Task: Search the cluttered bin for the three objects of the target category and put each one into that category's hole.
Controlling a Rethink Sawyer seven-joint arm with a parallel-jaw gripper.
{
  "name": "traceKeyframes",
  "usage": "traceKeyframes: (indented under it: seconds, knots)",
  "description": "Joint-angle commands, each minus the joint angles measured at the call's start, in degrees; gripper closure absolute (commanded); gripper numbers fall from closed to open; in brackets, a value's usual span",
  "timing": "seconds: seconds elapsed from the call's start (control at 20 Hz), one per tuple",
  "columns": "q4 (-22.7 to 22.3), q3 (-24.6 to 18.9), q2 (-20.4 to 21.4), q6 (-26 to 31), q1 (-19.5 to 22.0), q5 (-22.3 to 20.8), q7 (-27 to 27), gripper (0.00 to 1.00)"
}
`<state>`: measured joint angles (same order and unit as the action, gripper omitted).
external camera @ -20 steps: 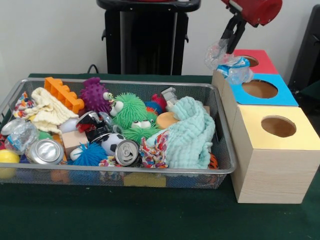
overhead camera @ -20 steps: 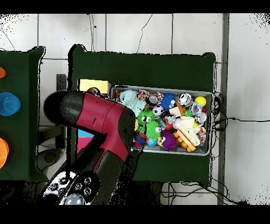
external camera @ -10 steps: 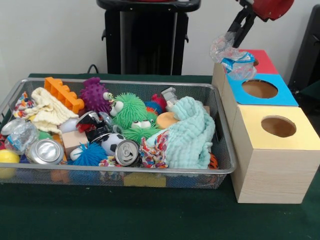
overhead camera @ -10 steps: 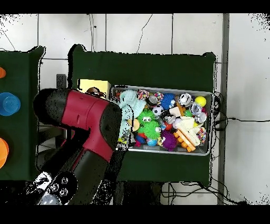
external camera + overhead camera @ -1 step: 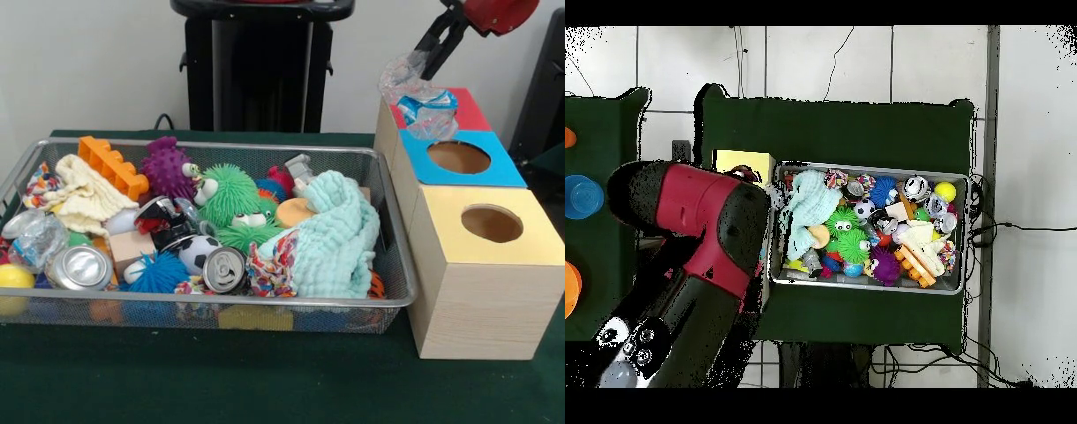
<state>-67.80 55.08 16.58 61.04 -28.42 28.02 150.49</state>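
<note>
In the front view the claw (image 5: 434, 55) hangs at the top right corner, its black fingers (image 5: 439, 44) clenched on a crumpled clear plastic bottle (image 5: 418, 99) with a blue label. The bottle dangles just below the claw, above the red box (image 5: 468, 110) and the back edge of the blue box (image 5: 494, 168); whether it touches either box cannot be told. Farther below the claw, toward the camera, stands the yellow box (image 5: 521, 238), each box with a round hole in its top. Down and to the left of the claw lies the wire bin (image 5: 388, 221), crowded with a mint cloth (image 5: 335, 238), a green fuzzy toy (image 5: 231, 196), a purple spiky toy (image 5: 168, 168), an orange block (image 5: 110, 163), two cans (image 5: 225, 268) and a soccer ball (image 5: 199, 252). In the overhead view the red arm (image 5: 700, 225) covers the claw, but part of the bottle shows at the arm's right edge; a corner of the yellow box (image 5: 743, 163) peeks out beside the arm, and the bin (image 5: 960, 290) lies to the right of it on the green table (image 5: 865, 130).
</note>
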Motion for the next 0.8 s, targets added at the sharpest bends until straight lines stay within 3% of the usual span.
traceKeyframes:
  seconds: [0.05,0.3,0.45,0.65,0.8]
  knots:
    - [4.28,0.13,-5.44,7.66,0.19,-1.47,18.12,1.0]
    - [8.62,2.29,-7.81,10.95,-0.23,-1.92,18.87,1.0]
    - [8.12,2.9,-8.63,9.54,-1.14,-2.17,19.13,1.0]
    - [4.21,3.31,-6.85,7.54,-2.58,-3.23,16.68,1.0]
    - [4.97,5.21,-6.07,13.08,-3.74,-2.88,17.8,1.0]
